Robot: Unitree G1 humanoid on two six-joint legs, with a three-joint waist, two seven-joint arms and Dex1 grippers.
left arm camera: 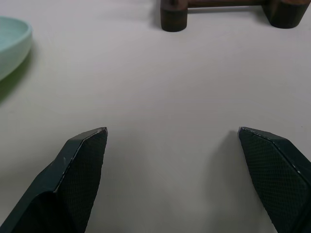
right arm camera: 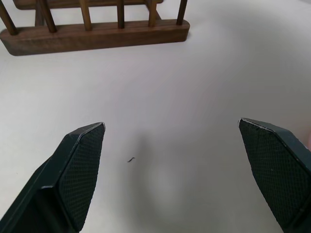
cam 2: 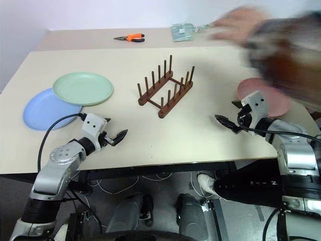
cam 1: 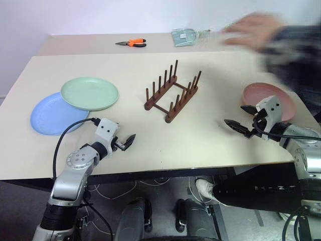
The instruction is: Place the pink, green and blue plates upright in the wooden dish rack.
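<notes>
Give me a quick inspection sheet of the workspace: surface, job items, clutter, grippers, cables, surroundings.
Surface: beige table.
Job items: wooden rack mid-table, no plates in it. Green plate overlaps blue plate, both flat on the left. Pink plate flat on the right.
Clutter: orange pliers and a clear packet at the far edge.
Grippers: left gripper open, holding nothing; right gripper open, holding nothing.
Cables: black cable on the left arm.
Surroundings: a person's hand reaching over the far right.

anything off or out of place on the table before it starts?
A person's hand is blurred in motion over the table's far right edge, above the pink plate. The green plate overlaps the blue plate. The wooden dish rack stands upright, empty.
</notes>
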